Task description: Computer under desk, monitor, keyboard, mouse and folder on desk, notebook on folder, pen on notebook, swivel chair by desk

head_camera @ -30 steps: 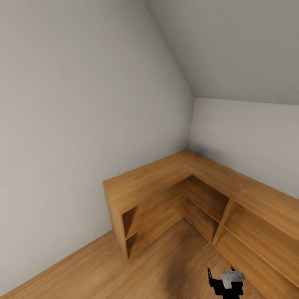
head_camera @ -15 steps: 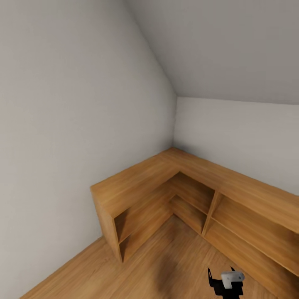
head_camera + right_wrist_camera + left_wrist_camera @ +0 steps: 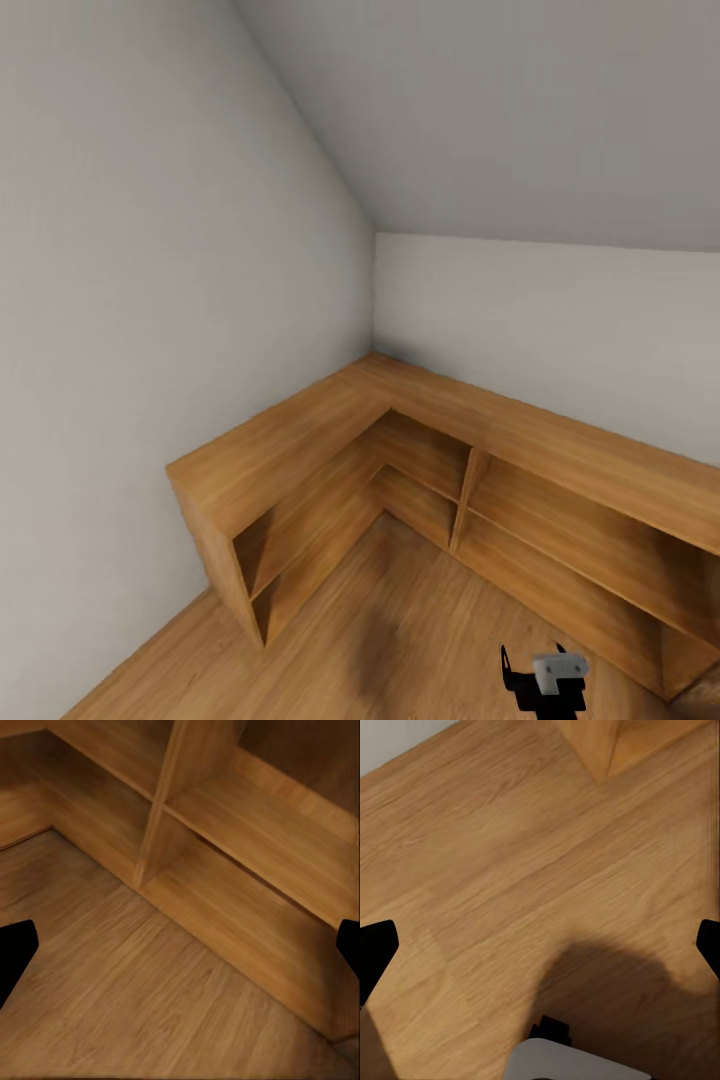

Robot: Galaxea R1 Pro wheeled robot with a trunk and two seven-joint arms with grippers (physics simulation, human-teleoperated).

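I face a room corner with pale grey walls and a wood floor (image 3: 400, 640). My left gripper (image 3: 540, 945) hangs open over bare floorboards, its black fingertips (image 3: 375, 952) far apart at the picture's two sides. My right gripper (image 3: 180, 949) is open too, its fingertips (image 3: 349, 945) spread wide, and it looks at the foot of a light-wood shelf unit (image 3: 247, 870). A black and white part of my right arm (image 3: 545, 680) shows low in the head view.
A low L-shaped light-wood shelf unit (image 3: 300, 440) runs along both walls into the corner, with open compartments and an upright divider (image 3: 465, 495). A sloped ceiling (image 3: 500, 120) comes down over it. A white rounded part of my body (image 3: 577, 1061) casts a shadow on the floor.
The head camera has turned right: the shelf unit and the corner have slid left in the picture, and more of the right-hand shelf run shows. The arm part stays put.
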